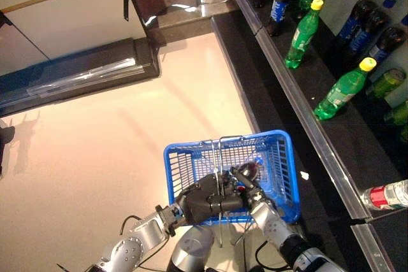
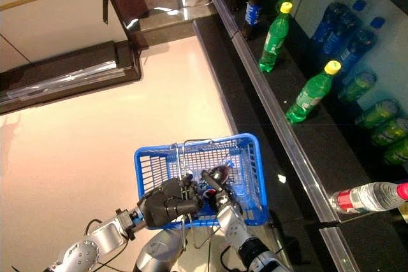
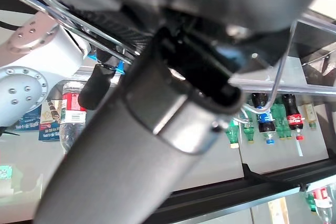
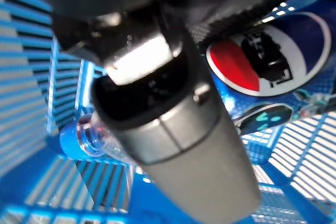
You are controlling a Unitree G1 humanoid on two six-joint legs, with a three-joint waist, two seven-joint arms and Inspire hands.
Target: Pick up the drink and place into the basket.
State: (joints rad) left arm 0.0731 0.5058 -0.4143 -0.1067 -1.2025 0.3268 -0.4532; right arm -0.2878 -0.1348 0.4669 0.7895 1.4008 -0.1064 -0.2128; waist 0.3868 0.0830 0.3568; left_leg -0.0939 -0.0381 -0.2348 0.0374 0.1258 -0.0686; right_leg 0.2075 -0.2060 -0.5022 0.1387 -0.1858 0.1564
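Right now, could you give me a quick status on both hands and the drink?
Left hand shut on basket handle. Right hand inside basket, holding cola bottle. Nothing in the way.

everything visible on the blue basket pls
The basket is blue plastic with slotted lattice walls and floor, rectangular, open at the top, hanging upright above the pale floor beside the dark shelf. Its thin metal wire handles are raised over the middle, and the left hand is curled round them at the near rim. The right hand reaches inside with a dark cola bottle, blue cap and blue label, lying low among the slats.
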